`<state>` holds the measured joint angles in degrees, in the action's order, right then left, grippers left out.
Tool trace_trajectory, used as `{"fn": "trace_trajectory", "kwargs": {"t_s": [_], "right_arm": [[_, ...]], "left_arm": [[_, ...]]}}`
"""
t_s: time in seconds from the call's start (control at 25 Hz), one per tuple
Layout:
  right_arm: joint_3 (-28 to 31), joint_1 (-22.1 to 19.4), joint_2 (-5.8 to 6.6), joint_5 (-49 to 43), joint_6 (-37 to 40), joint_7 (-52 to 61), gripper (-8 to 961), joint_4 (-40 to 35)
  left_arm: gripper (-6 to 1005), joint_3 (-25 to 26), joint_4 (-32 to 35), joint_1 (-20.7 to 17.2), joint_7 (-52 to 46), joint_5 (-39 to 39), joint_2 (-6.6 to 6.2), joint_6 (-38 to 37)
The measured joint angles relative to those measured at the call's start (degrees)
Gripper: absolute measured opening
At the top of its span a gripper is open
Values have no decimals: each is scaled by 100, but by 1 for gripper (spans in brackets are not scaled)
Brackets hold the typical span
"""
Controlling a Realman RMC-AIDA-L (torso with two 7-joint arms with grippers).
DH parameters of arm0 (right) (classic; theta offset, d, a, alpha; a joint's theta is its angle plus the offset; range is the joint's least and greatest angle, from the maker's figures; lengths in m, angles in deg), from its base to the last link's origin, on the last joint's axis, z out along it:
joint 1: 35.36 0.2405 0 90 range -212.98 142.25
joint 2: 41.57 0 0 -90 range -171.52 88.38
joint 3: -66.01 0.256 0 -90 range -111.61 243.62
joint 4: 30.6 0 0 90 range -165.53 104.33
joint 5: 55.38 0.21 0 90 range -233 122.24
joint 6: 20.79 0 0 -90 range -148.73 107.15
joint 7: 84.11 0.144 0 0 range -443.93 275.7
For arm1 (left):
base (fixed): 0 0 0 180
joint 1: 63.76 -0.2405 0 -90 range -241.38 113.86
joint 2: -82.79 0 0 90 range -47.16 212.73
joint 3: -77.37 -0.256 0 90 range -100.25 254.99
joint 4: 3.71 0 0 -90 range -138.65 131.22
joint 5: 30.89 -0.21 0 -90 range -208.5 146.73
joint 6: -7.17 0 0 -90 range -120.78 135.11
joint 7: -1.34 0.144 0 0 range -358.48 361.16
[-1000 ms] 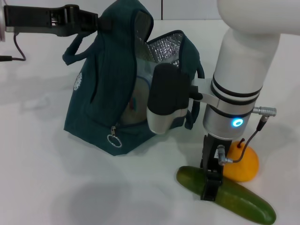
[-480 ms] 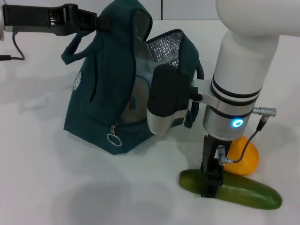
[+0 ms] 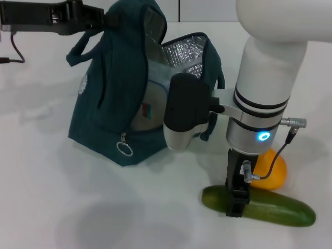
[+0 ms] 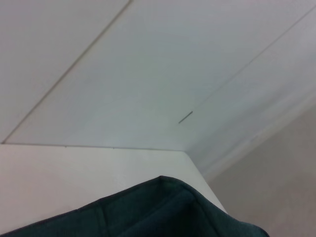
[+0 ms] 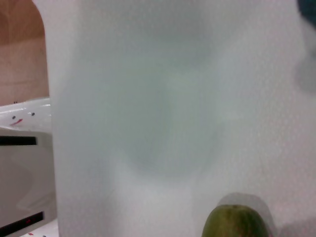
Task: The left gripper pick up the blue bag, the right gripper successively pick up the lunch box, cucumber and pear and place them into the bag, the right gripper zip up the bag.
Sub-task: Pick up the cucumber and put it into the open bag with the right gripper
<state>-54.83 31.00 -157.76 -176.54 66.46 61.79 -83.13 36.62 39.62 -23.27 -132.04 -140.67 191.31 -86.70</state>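
The blue bag (image 3: 114,88) stands open on the white table, its silver lining showing, and its dark fabric (image 4: 163,210) fills the lower edge of the left wrist view. My left gripper (image 3: 98,18) is at the bag's top left, shut on its handle. The lunch box (image 3: 153,96) lies inside the bag, whitish behind the opening. At the front right lies the cucumber (image 3: 275,210), and its end (image 5: 232,222) also shows in the right wrist view. My right gripper (image 3: 236,199) points straight down, part open around the cucumber near its left end. Just behind it sits the pear (image 3: 272,168), partly hidden.
The bag's metal ring pull (image 3: 123,149) hangs at its front lower corner. The black and white camera block (image 3: 184,111) on my right wrist covers part of the bag's opening. A dark cable (image 3: 13,52) runs off at the far left.
The cucumber has swung from a slant to nearly level between the right gripper's fingers. The bag and the left arm have shifted slightly up and to the left.
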Motion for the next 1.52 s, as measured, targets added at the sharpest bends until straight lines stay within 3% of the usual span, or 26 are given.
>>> {"fn": "trace_trajectory", "kwargs": {"t_s": [0.88, 1.52], "right_arm": [[93, -52, 0, -95, -117, -20, 605, 141], [2005, -791, 45, -412, 310, -106, 598, 157]], "left_arm": [[53, 9, 0, 1, -39, -7, -21, -51], [53, -25, 0, -21, -125, -36, -51, -151]]}}
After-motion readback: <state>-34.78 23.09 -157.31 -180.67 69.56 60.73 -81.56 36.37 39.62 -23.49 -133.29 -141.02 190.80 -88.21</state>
